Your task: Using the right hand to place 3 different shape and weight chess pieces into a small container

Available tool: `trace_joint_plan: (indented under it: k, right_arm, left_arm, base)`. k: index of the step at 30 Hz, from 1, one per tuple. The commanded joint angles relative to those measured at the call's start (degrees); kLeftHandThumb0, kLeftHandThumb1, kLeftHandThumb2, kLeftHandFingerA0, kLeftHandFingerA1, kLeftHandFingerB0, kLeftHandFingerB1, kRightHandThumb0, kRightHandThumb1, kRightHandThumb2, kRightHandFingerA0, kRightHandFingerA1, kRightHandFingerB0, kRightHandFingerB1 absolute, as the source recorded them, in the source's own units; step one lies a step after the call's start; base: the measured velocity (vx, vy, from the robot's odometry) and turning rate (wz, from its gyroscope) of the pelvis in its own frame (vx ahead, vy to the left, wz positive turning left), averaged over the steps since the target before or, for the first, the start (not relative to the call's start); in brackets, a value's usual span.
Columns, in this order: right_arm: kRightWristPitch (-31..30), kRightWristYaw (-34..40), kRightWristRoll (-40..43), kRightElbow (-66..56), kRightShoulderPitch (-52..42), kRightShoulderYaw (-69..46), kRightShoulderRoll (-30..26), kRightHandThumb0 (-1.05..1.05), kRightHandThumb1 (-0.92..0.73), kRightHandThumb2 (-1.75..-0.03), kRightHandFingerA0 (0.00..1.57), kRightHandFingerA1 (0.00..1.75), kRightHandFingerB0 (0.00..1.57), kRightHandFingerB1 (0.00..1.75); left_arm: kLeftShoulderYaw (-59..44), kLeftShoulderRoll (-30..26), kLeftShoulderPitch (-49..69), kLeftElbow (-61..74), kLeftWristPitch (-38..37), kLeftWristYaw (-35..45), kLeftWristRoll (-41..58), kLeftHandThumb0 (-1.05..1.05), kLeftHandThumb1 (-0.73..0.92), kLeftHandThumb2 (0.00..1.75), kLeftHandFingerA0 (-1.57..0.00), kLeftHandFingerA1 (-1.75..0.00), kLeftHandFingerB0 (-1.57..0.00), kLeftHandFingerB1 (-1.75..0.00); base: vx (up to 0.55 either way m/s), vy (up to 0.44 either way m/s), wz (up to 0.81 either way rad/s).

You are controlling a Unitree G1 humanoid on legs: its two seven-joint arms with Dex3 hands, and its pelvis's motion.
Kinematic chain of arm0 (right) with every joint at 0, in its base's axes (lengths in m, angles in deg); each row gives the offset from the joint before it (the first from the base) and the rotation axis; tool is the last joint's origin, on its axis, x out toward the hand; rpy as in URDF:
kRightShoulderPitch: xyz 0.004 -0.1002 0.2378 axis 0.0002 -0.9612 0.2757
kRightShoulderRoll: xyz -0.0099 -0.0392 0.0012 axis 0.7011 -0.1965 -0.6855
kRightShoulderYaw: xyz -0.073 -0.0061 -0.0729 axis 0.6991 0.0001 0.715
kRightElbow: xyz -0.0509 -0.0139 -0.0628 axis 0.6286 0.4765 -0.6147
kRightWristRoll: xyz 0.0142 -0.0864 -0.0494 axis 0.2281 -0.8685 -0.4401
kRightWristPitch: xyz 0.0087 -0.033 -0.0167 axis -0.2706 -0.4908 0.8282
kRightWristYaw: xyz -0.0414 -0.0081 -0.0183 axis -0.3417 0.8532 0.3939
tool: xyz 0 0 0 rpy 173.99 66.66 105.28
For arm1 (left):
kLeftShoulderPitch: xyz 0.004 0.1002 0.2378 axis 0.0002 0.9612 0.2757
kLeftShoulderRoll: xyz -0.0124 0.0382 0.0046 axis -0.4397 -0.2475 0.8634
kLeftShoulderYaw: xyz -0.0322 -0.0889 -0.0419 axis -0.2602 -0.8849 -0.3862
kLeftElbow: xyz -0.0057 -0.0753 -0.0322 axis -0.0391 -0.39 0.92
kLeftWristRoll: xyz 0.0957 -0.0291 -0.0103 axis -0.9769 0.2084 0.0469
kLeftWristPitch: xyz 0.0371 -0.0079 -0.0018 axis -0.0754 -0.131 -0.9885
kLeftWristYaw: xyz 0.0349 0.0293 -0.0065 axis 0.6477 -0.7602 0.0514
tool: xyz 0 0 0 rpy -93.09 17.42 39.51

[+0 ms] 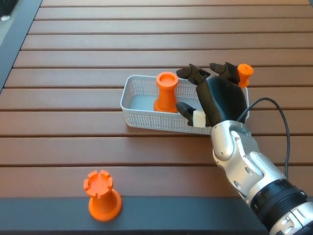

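Observation:
A white mesh container (146,117) lies on the wooden slat table. An orange chess piece with a round flat top (167,92) stands upright inside it. My right hand (215,98) hovers over the container's right half, open, fingers spread, holding nothing. A second orange piece (244,72) shows just behind the hand at the container's far right end. An orange rook (102,195) stands at the table's near edge, front left. My left hand is out of sight.
The brown slatted table (98,44) stretches back and left of the container. A dark strip (146,215) runs along the near edge. A black cable (279,117) loops off my right forearm.

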Motion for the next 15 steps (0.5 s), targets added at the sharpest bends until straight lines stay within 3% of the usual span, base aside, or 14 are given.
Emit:
trace_joint_plan:
  k: [1, 2, 6, 9, 10, 14, 15]
  right_arm:
    - [0.04, 1.02, -1.15, 0.10, 0.44, 0.52, -0.04, -0.45, -0.62, -0.57, 0.27, 0.88, 0.49, 0.48]
    - [-0.22, 1.52, -1.50, -0.32, 0.63, 0.75, 0.37, -0.48, -0.61, -0.57, 0.27, 0.85, 0.49, 0.49]
    - [-0.88, 1.63, -1.80, -3.11, 0.66, 0.88, 1.64, -0.50, -0.62, -0.57, 0.25, 0.83, 0.46, 0.48]
    - [-0.19, 1.38, -1.25, -6.31, -0.02, 0.49, 2.59, -0.52, -0.62, -0.57, 0.25, 0.86, 0.45, 0.48]
    - [0.15, 1.52, -0.99, -7.56, -0.36, 0.29, 3.10, -0.52, -0.61, -0.58, 0.26, 0.84, 0.47, 0.48]
    - [1.46, 1.92, -0.02, -11.79, -1.70, -0.35, 4.64, -0.51, -0.62, -0.57, 0.27, 0.84, 0.46, 0.48]
    - [1.69, 2.38, 0.18, -14.46, -2.56, -0.59, 5.45, -0.51, -0.65, -0.58, 0.30, 0.91, 0.45, 0.52]
  left_arm:
    - [-0.79, 0.35, 2.36, -1.51, 4.43, 2.46, 0.16, -0.12, 0.00, 1.63, -1.55, -1.22, -1.53, -1.23]
    - [-0.29, -0.10, 2.43, -1.59, 4.17, 1.66, -0.81, -0.12, 0.03, 1.62, -1.50, -1.27, -1.48, -1.26]
    - [-0.54, -0.57, 2.35, -1.70, 4.36, 2.76, -0.36, -0.08, 0.02, 1.67, -1.54, -1.25, -1.48, -1.22]
    - [-0.96, -0.31, 2.09, -1.93, 4.74, 2.78, 0.17, -0.08, -0.04, 1.67, -1.55, -1.21, -1.54, -1.19]
    - [-1.22, -0.18, 1.96, -2.01, 5.26, 2.82, 0.47, -0.07, 0.02, 1.66, -1.54, -1.25, -1.48, -1.21]
    - [-0.13, -0.54, 2.02, -2.34, 4.41, 1.49, -1.28, -0.10, 0.02, 1.62, -1.52, -1.24, -1.49, -1.27]
    - [0.24, -0.68, 1.98, -2.43, 4.57, 0.67, -1.79, -0.13, 0.02, 1.62, -1.52, -1.26, -1.50, -1.27]
  base:
    - [0.00, 0.000, 0.00]
    - [0.00, 0.000, 0.00]
    - [0.00, 0.000, 0.00]
    - [0.00, 0.000, 0.00]
    - [0.00, 0.000, 0.00]
    - [0.00, 0.000, 0.00]
    - [0.00, 0.000, 0.00]
